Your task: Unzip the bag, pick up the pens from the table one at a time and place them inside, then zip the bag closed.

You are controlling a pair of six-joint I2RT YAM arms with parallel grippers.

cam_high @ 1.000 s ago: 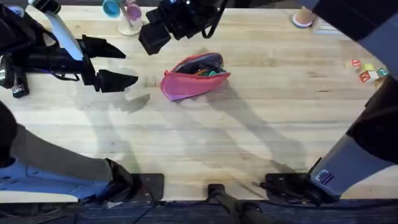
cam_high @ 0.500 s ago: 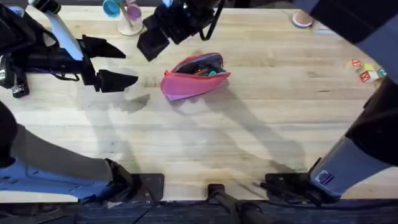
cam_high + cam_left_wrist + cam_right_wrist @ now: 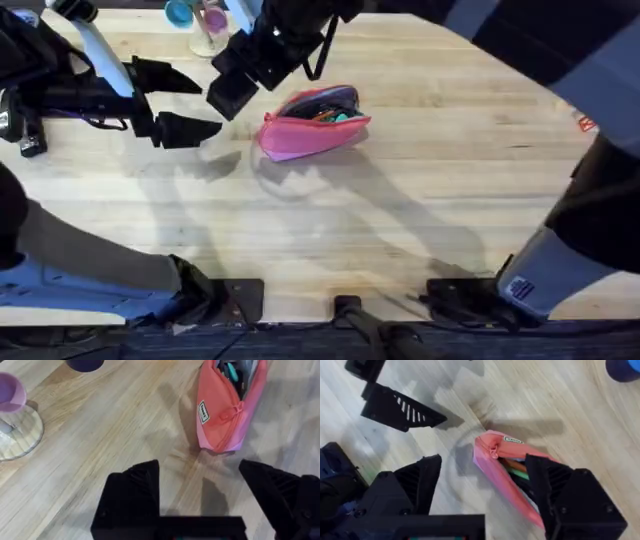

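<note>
the bag point(image 3: 312, 122) is lying unzipped on the table point(image 3: 420, 190), near the centre of the overhead view toward twelve o'clock, its mouth gaping. the pens point(image 3: 330, 115) are already being held inside it: green and orange-red tips are showing in the opening, though an exact count is not being allowed by the overhead view. in the right wrist view two coloured shafts, one orange and one green, seem to be poking from the mouth. no pen is being seen loose on the boards. so the unzipping and the loading are judged done, and the zipping is what is being left.

the left gripper point(image 3: 178, 102) is hanging at about nine o'clock from the bag, well apart from it, its fingers spread wide and nothing held between them. the right gripper point(image 3: 232, 82) is poised just beside the bag's end at about ten o'clock, also wide open and empty; in its own view the zipper end of the bag is lying between its fingers.

counted: one bag, two grippers, and one stand with two cups at about eleven o'clock from the bag.
</note>
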